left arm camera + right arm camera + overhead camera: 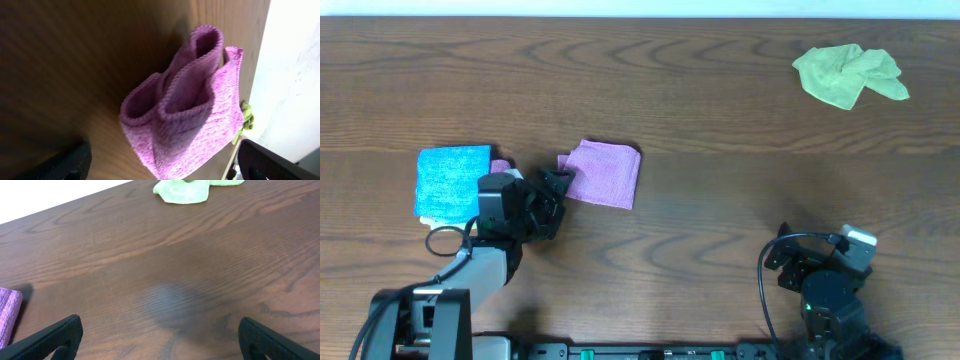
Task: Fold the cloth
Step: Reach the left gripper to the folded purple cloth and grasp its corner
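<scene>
The purple cloth (603,172) lies folded into a small rectangle left of the table's middle. In the left wrist view (190,115) its layered folded edges face the camera. My left gripper (553,188) sits at the cloth's left edge; its fingers (160,167) are spread wide on either side of the cloth's near corner and are not clamped on it. My right gripper (817,262) rests low at the front right, open and empty (160,345), over bare wood. The purple cloth's edge shows at the left of the right wrist view (7,312).
A folded blue cloth (452,180) lies to the left, on top of other folded cloths, with a pink edge (500,166) showing. A crumpled green cloth (848,75) lies at the far right (182,190). The wooden table (720,130) has its far edge at the top.
</scene>
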Motion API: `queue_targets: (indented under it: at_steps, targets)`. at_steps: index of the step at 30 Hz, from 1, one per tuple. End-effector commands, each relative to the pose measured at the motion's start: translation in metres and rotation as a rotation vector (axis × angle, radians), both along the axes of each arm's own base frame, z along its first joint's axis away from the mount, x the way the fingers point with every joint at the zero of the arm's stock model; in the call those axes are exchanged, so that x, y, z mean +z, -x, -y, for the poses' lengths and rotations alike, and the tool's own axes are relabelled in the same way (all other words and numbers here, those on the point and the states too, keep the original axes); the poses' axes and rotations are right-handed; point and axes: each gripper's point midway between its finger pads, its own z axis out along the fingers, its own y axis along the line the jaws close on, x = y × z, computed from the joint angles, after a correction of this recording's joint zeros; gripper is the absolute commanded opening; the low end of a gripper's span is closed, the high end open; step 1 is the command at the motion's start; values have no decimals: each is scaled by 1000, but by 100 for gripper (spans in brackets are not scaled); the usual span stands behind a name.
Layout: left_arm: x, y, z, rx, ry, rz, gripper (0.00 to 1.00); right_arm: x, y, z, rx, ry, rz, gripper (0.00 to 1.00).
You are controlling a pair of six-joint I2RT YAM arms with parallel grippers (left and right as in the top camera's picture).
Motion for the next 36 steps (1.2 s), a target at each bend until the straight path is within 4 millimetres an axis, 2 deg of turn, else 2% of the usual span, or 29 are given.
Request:
queue_targets:
  at_steps: [1, 10, 14, 24, 31, 36]
  targets:
    - [-8, -1, 3, -15, -17, -9, 95, 0, 0, 5, -32, -6, 9, 99]
    - [-18, -4, 10, -19, -33, -15, 93, 0, 0, 5, -32, -6, 9, 99]
    - [-22, -7, 10, -16, -49, -22, 88, 0, 0, 5, -32, -6, 9, 99]
    - [-37, -16, 20, -33, -81, -56, 86, 0, 0, 5, -32, -7, 9, 99]
    - [-41, -21, 19, -21, -101, -57, 70, 0, 0, 5, -32, -6, 9, 99]
    - [-42, -22, 17, -32, -130, -43, 63, 0, 0, 5, -32, -6, 9, 99]
